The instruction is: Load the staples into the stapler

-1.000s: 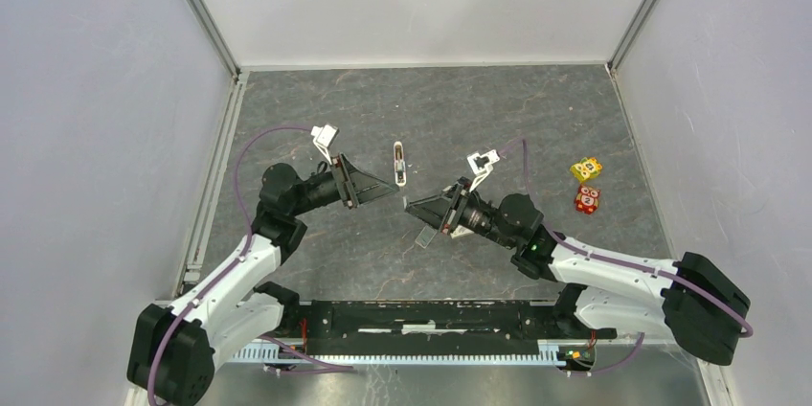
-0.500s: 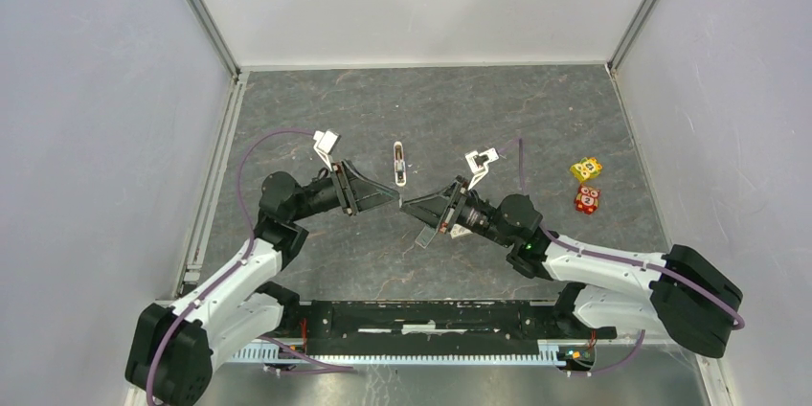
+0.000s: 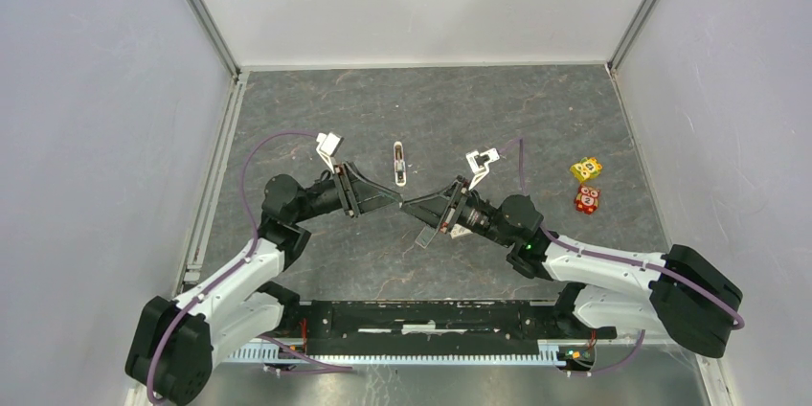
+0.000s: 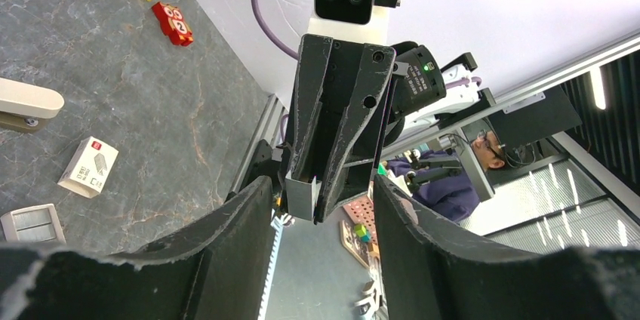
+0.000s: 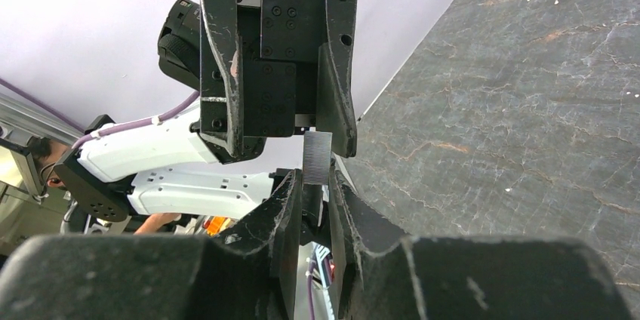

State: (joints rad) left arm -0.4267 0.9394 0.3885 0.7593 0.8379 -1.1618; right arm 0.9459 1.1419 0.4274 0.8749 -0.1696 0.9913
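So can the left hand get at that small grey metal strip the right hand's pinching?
Probably yes: the left hand is open, facing the right hand, and the small grey metal strip juts out toward its gap, nothing between.

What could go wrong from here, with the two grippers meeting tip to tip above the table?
1. The thin grey metal strip of staples is pinched only near one end by the right gripper. In a mid-air handover it could slip, snap or drop.
2. The open fingers of the left gripper closely flank the right gripper's tips. If it closes off-centre, it may clamp those tips rather than the strip.
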